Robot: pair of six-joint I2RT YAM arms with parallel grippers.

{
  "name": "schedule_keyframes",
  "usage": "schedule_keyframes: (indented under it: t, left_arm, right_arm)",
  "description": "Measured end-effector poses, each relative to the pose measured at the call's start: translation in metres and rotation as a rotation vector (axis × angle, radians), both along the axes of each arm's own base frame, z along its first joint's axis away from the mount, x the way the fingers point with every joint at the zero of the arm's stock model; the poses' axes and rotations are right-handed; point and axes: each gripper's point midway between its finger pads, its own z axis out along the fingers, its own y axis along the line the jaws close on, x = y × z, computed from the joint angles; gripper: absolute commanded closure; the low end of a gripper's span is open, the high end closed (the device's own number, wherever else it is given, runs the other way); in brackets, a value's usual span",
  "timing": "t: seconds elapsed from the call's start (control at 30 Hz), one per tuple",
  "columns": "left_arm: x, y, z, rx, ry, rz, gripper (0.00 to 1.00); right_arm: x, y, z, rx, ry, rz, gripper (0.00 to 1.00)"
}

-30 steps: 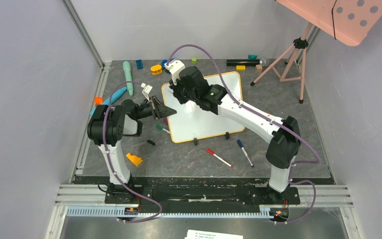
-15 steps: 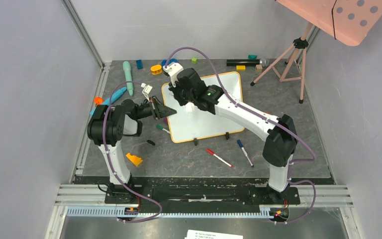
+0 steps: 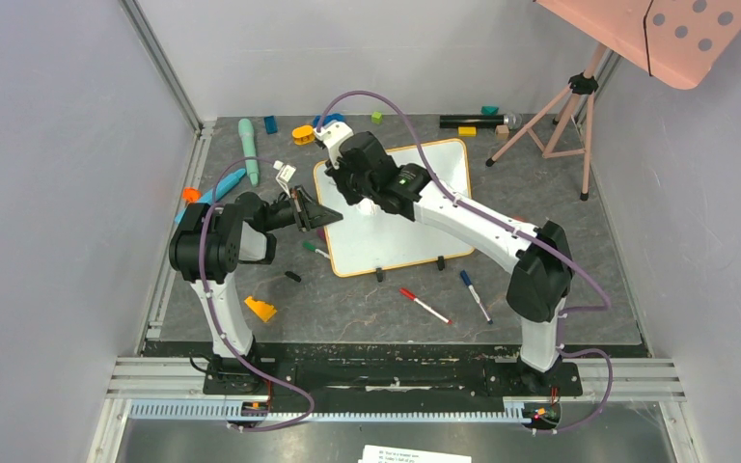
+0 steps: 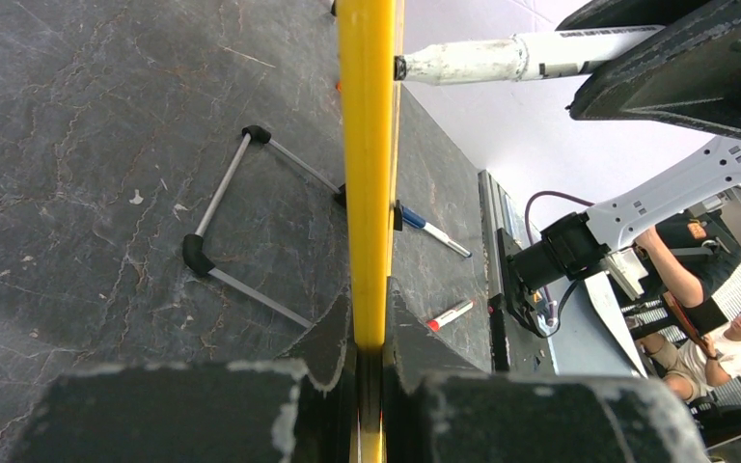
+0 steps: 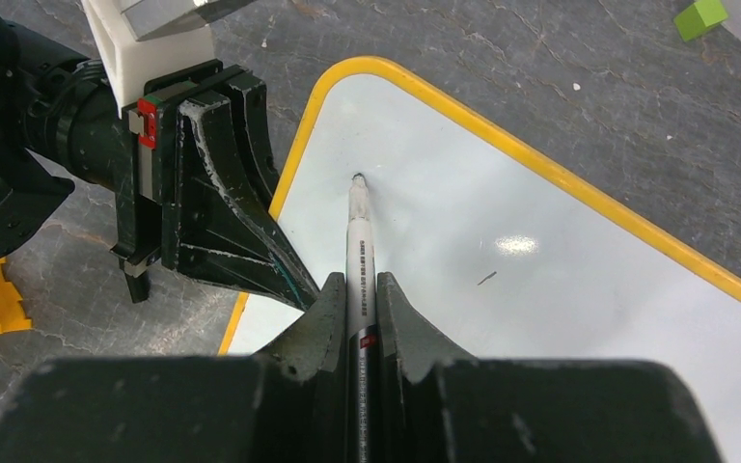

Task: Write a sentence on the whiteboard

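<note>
The whiteboard (image 3: 400, 241), white with a yellow-orange frame, is raised above the dark mat at mid-table. My left gripper (image 3: 334, 216) is shut on its left frame edge (image 4: 367, 145), with both jaws pressed against the yellow rim. My right gripper (image 5: 358, 289) is shut on a white marker (image 5: 358, 236). The marker's tip rests near the board's far left corner (image 5: 367, 68). No sentence shows on the white surface (image 5: 560, 309); only one short dark stroke (image 5: 486, 279) is there. From above, the right gripper (image 3: 345, 181) hides the marker.
A red marker (image 3: 425, 306) and a blue marker (image 3: 475, 295) lie in front of the board, and a green-capped one (image 3: 314, 249) at its left. An orange wedge (image 3: 260, 309) sits near the left arm. Small toys line the back edge, and a pink tripod (image 3: 550, 111) stands back right.
The right arm has shifted the marker a little left and down. The left gripper has kept its hold and not moved.
</note>
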Motion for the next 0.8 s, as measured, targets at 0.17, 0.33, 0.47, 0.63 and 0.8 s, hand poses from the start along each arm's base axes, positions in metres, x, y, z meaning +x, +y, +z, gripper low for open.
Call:
schedule_keyframes:
  t: [0.17,0.33,0.47,0.63,0.8]
  left_arm:
    - [0.000,0.000,0.000,0.000,0.000,0.000,0.98]
    - [0.000,0.000,0.000,0.000,0.000,0.001,0.98]
    - [0.000,0.000,0.000,0.000,0.000,0.001,0.98]
    - [0.000,0.000,0.000,0.000,0.001,0.001,0.98]
    - [0.000,0.000,0.000,0.000,0.001,0.002,0.98]
  right_arm:
    - [0.003,0.003,0.004,0.002,-0.009,-0.008,1.00]
    - [0.009,0.001,0.009,0.000,-0.030,-0.036,1.00]
    - [0.013,0.000,0.013,-0.004,-0.043,-0.055,1.00]
    - [0.017,-0.001,0.017,-0.004,-0.057,-0.073,1.00]
    - [0.019,0.000,0.019,-0.002,-0.064,-0.080,1.00]
